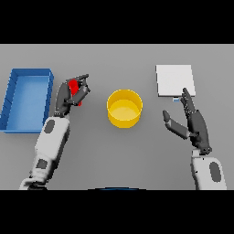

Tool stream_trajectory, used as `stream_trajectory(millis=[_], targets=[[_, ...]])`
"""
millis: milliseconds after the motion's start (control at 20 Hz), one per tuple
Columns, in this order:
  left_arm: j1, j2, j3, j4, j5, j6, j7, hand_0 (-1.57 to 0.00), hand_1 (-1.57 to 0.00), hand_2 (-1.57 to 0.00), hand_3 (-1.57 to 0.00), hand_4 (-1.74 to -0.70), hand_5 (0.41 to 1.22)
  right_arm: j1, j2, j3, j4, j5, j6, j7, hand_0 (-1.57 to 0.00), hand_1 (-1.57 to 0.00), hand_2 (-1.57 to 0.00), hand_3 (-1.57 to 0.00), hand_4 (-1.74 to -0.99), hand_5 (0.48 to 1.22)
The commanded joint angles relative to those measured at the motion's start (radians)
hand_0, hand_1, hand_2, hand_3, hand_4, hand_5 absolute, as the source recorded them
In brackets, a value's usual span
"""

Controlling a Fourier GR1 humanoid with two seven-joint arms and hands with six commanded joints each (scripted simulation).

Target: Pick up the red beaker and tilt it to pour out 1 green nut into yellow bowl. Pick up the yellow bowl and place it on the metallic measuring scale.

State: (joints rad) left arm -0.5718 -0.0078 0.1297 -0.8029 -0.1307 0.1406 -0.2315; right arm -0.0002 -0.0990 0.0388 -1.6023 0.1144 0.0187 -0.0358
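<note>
Nearest, the right hand (pixel 194 123) hovers over the grey table (pixel 114 155) with fingers straight and thumb spread, holding nothing, its fingertips by the white measuring scale (pixel 175 80). Left of it the yellow bowl (pixel 124 107) sits mid-table. Farther left, the left hand (pixel 69 97) has its fingers curled round the red beaker (pixel 73 87), just beside the blue bin (pixel 27 98).

Lab bench — red beaker (pixel 74 89), measuring scale (pixel 175 80), grey table (pixel 117 155).
</note>
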Motion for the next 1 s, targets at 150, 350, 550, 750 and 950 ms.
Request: stream_trajectory(millis=[150,350,550,750,950], targets=[[0.022,0.0,-0.033,-0.035,0.006,-0.002,-0.011,-1.41,-1.4,-1.4,-1.26,-1.59,1.148,0.02,0.007,0.007,-0.008,0.002,0.001,-0.028,0.0,0.0,0.0,0.0,-1.29,0.648],[0.021,0.005,-0.06,-0.049,-0.014,0.002,-0.033,-1.5,-1.5,-1.5,-1.44,-1.52,1.191,0.015,0.014,0.013,-0.011,0.012,-0.008,-0.026,0.0,0.0,0.0,0.0,-1.289,0.65],[0.02,0.011,-0.058,-0.115,-0.023,0.001,0.006,-1.54,-1.54,-1.54,-1.52,-1.5,1.209,0.022,0.004,0.011,-0.018,-0.002,0.011,-0.028,0.0,0.0,0.0,0.0,-1.294,0.659],[0.012,0.038,-0.104,-0.221,-0.084,-0.005,0.078,-1.56,-1.56,-1.56,-1.55,-1.5,1.216,0.022,0.01,0.021,-0.022,0.02,-0.005,-0.028,0.0,0.0,0.0,0.0,-1.289,0.664],[0.009,0.077,-0.183,-0.295,-0.187,-0.016,0.182,-1.57,-1.57,-1.56,-1.56,-1.62,1.17,0.012,0.009,0.024,-0.011,0.028,-0.004,-0.032,0.0,0.0,0.0,0.0,-1.277,0.667]])
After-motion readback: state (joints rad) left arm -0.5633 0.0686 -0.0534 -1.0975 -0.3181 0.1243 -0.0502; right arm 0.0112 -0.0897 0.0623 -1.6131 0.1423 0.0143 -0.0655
